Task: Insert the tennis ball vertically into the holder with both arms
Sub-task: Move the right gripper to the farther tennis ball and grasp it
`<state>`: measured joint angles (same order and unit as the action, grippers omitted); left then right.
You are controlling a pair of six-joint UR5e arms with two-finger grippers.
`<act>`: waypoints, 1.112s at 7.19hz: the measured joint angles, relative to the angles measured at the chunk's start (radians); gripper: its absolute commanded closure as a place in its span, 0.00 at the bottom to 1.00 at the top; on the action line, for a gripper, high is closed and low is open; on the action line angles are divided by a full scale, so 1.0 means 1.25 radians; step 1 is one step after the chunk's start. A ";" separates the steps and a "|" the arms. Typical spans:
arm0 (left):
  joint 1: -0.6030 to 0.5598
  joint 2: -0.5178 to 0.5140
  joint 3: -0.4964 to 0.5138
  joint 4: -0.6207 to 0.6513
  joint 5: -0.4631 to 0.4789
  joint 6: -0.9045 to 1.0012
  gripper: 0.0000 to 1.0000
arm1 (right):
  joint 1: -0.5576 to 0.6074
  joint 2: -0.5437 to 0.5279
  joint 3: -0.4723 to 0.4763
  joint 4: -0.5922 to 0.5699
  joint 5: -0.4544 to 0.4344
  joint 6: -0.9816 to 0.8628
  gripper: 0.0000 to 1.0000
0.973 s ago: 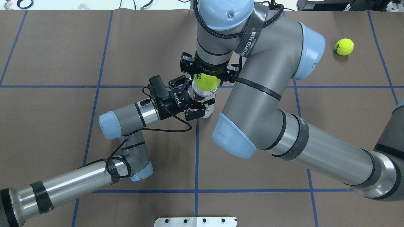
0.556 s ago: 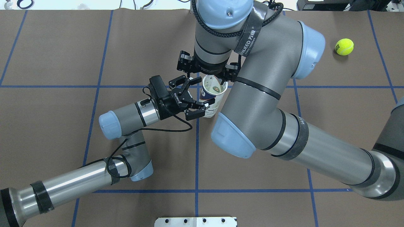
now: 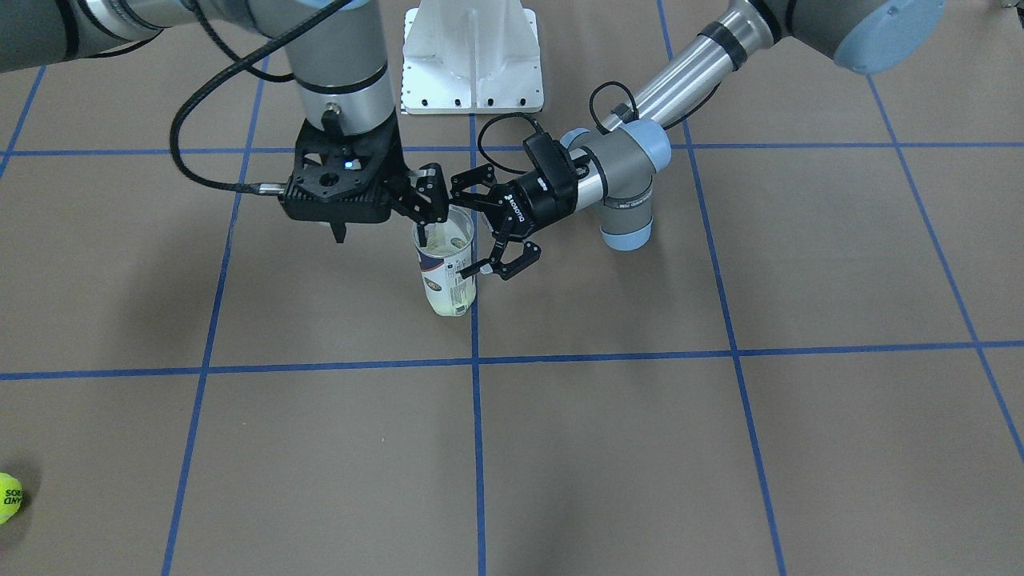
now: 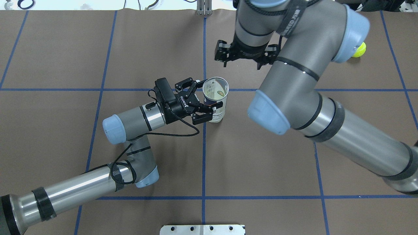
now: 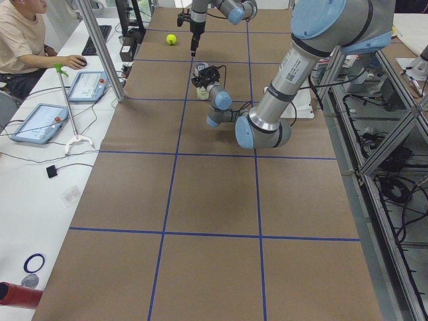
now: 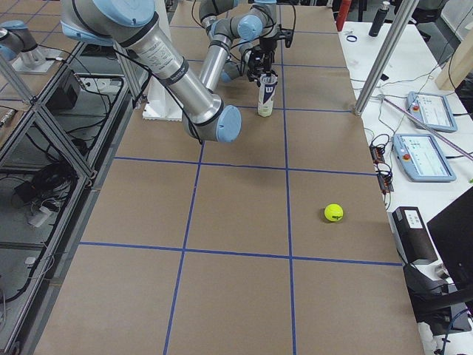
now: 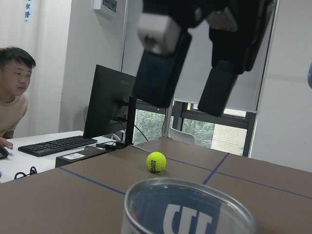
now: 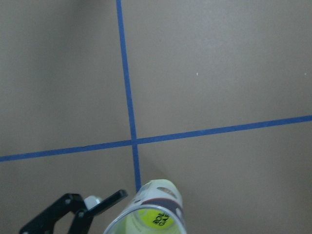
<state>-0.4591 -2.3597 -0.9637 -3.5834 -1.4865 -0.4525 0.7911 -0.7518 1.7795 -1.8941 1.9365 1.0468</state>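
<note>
The clear holder (image 4: pixel 218 112) stands upright on the brown table. A tennis ball (image 8: pixel 156 219) lies at its bottom, seen through the open top in the right wrist view. My left gripper (image 4: pixel 209 93) comes in sideways and is open around the holder, one finger on each side of its wall. In the left wrist view the holder's metal rim (image 7: pixel 190 187) sits just below the camera. My right gripper (image 7: pixel 181 108) hangs open and empty above and beyond the holder. A second tennis ball (image 3: pixel 8 496) lies on the table at the far right, on my right arm's side.
The white pedestal base (image 3: pixel 472 56) stands at the near table edge between my arms. Blue tape lines grid the brown table cover (image 4: pixel 65 49). An operator (image 5: pixel 20 40) sits at a desk with tablets past the far table edge.
A second ago my right gripper held the ball over the holder's mouth. It has let go, the ball has dropped inside, and the right arm has drawn away sideways. The left gripper has kept its place.
</note>
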 measured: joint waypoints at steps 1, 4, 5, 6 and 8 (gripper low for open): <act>0.000 -0.001 0.000 0.000 0.000 0.000 0.01 | 0.056 -0.040 -0.003 0.015 0.030 -0.094 0.01; -0.001 -0.002 -0.002 -0.001 0.000 0.000 0.01 | 0.236 -0.146 -0.182 0.226 0.137 -0.358 0.01; -0.001 -0.001 -0.004 -0.001 0.000 0.000 0.01 | 0.286 -0.156 -0.304 0.334 0.159 -0.431 0.01; -0.001 -0.001 -0.004 -0.001 0.000 0.000 0.01 | 0.321 -0.159 -0.414 0.425 0.167 -0.490 0.01; -0.001 0.000 -0.005 -0.001 0.000 0.000 0.01 | 0.351 -0.154 -0.607 0.571 0.142 -0.574 0.01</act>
<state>-0.4601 -2.3595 -0.9699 -3.5843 -1.4864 -0.4525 1.2302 -0.9447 1.0211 -1.1804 2.1144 0.3291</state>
